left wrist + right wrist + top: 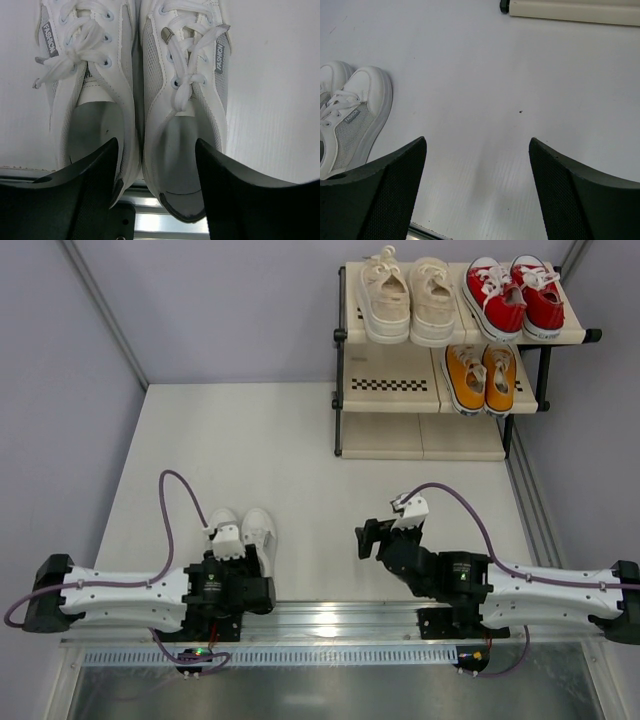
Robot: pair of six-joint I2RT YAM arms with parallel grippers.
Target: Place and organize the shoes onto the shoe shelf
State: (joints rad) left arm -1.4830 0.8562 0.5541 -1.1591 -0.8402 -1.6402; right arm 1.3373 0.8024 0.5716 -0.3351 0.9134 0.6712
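1. From overhead: shows the white sneakers [252,528] side by side on the table [250,440] near its front edge, toes pointing away from the arms, well apart from the shoe shelf [392,385] at the far right. Puts the left gripper [232,552] over their heels and the right gripper [370,538] off to the side above bare tabletop. Counts the cream-beige pair [408,300] and the red pair [515,295] on the top tier, and the orange-yellow pair [480,377] on the right half of the middle tier.
2. From the left wrist: catches the jaws spread, one black finger [85,185] above each shoe's opening, straddling the two adjoining inner collars. Cannot tell whether either finger presses on a collar.
3. From the right wrist: finds the jaws wide apart with only tabletop between them. Frames the white sneakers' toes at the left edge and a corner of the shelf along the top.
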